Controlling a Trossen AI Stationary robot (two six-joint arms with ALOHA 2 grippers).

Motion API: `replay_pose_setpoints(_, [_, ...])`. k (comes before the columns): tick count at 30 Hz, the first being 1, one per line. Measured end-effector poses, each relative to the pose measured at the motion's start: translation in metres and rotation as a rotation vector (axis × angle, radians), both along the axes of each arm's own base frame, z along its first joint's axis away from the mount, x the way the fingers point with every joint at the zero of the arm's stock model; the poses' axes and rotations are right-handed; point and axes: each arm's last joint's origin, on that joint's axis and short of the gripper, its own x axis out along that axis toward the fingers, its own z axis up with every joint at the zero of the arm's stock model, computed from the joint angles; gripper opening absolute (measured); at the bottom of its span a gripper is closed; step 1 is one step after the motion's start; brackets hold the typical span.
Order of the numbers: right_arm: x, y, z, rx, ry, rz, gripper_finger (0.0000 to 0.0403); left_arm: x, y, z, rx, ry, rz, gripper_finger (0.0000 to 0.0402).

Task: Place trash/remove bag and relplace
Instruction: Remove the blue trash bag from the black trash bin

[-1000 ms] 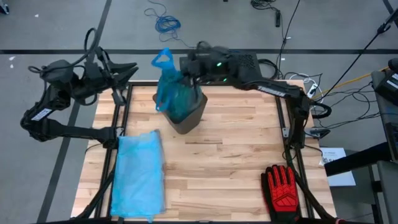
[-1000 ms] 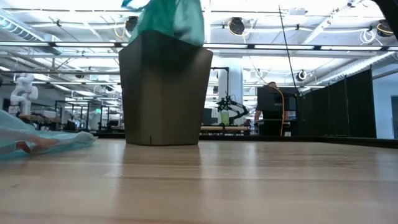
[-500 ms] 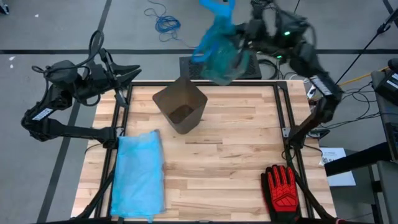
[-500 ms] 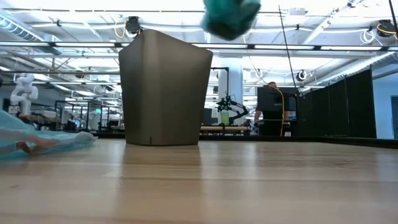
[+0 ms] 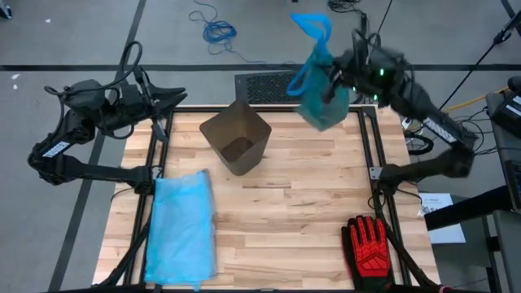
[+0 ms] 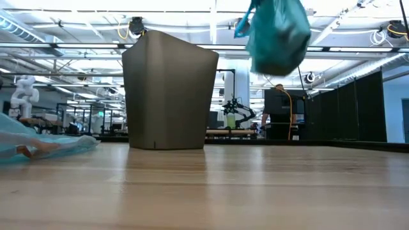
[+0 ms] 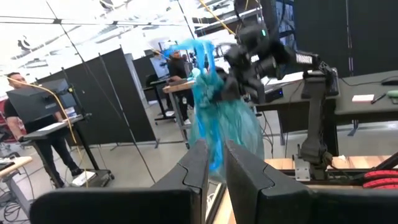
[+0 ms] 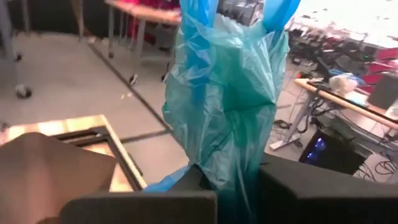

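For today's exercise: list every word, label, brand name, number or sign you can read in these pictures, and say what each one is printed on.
None can be read for certain.
White lettering on the right arm: too small and blurred.
Pale markings on the left arm: too small.
Paper sheet on the floor: print illegible.
Red glove: no readable brand.

Filled bag [image 5: 319, 88]: translucent blue-green plastic, bunched, handle loops upward; suspended in the air at upper centre-right of the high view, above the table's far edge. Contents not discernible.

Bin [image 5: 236, 145]: brown, upright, unlined, upper centre of the table.

Spare bag [image 5: 180, 229]: light blue, laid flat, lower left.
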Motion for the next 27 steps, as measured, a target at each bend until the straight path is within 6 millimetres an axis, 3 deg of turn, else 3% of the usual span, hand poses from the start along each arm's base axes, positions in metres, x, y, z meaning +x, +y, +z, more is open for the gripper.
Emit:
replay_pose_setpoints(5, [-0.018, -0.002, -0.074, 0.028, -0.030, -0.123, 0.0000, 0.000, 0.000, 0.000, -0.001, 0.004, 0.001, 0.0050])
replay_pose_setpoints(13, [-0.041, -0.006, -0.167, 0.062, -0.085, -0.321, 0.0000, 0.000, 0.000, -0.003, -0.027, 0.021, 0.002, 0.0050])
replay_pose_setpoints(19, [-0.056, -0.008, -0.243, 0.077, -0.220, -0.465, 0.0000, 0.003, 0.001, -0.005, -0.038, 0.040, 0.003, 0.0050])
replay_pose_setpoints(27, [-0.070, 0.001, -0.287, 0.146, -0.269, -0.581, 0.0000, 0.020, 0.005, -0.011, -0.051, 0.093, 0.003, 0.0050])
